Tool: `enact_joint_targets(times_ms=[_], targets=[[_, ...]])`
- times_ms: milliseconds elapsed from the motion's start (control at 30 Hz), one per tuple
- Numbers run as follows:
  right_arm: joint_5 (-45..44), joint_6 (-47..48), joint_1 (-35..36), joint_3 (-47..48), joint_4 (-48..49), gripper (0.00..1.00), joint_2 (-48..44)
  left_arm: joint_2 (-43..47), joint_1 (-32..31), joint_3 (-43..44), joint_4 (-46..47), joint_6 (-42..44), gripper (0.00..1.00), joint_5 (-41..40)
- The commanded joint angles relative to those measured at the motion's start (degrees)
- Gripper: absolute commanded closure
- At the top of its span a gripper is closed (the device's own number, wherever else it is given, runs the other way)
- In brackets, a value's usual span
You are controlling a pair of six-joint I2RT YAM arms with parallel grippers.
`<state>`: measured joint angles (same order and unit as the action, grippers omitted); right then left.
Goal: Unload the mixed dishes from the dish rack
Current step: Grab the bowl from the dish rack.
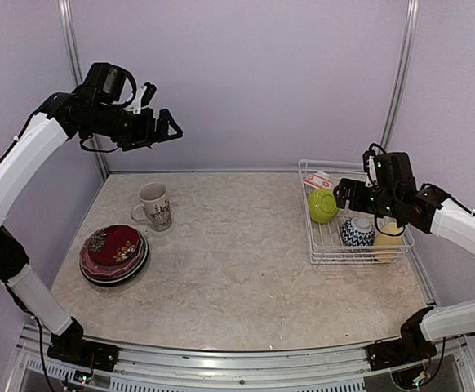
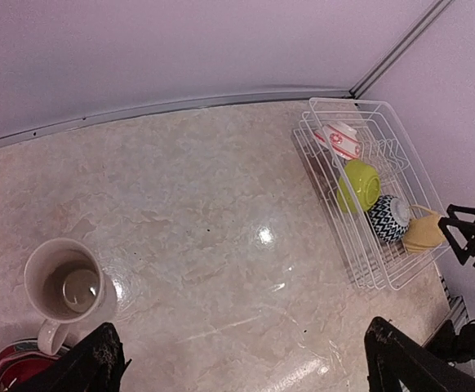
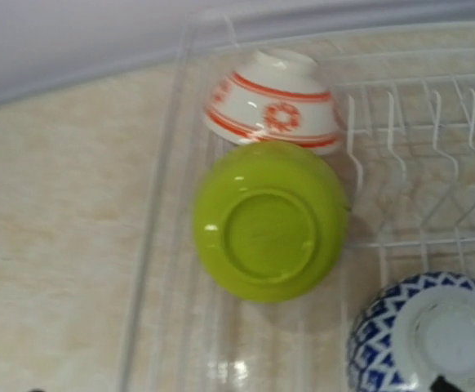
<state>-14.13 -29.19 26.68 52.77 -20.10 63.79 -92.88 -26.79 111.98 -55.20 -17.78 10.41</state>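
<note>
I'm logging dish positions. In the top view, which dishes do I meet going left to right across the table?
stack of plates → patterned mug → lime-green bowl → blue patterned bowl → pale-yellow mug. The last three sit in the dish rack; the red-and-white bowl overlaps the lime-green one, so it is left out.

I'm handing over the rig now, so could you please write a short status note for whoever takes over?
Left gripper open, empty, raised high on the left.
Right gripper open, empty, over the dish rack.
Done: plate stack and beige mug stand on the table.
Left in the rack: red-patterned bowl, lime-green bowl, blue-patterned bowl, pale-yellow mug.
</note>
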Motion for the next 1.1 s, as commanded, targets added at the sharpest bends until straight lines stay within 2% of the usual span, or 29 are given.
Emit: enact_joint_targets(times_ms=[0, 67, 200, 367, 700, 933, 1067], targets=[[-1.6, 6.0, -2.3, 6.3, -1.7, 0.0, 7.6, 3.8, 0.1, -8.7, 8.9, 3.5, 0.01, 2.0], [-2.0, 9.7, -3.6, 9.4, -2.5, 0.0, 11.5, 6.1, 0.1, -12.4, 11.4, 4.2, 0.01, 1.7], [5.6, 16.7, -8.3, 16.1, -3.1, 0.0, 19.4, 8.2, 0.0, -16.6, 13.9, 4.6, 0.01, 1.3], [4.6, 25.7, -9.0, 27.8, -8.5, 0.03, 32.3, 8.2, 1.0, -17.6, 13.2, 3.9, 0.01, 1.2], [11.6, 40.0, -10.5, 46.3, -12.8, 0.07, 49.7, 7.8, 1.1, -18.7, 13.1, 4.7, 0.01, -1.9], [13.8, 46.1, -10.8, 58.9, -22.2, 0.07, 58.7, 6.6, 2.2, -18.8, 13.2, 4.4, 0.01, -0.6], [13.3, 47.9, -11.0, 60.5, -23.6, 0.06, 59.9, 6.5, 2.5, -18.9, 13.3, 4.2, 0.01, 0.0]])
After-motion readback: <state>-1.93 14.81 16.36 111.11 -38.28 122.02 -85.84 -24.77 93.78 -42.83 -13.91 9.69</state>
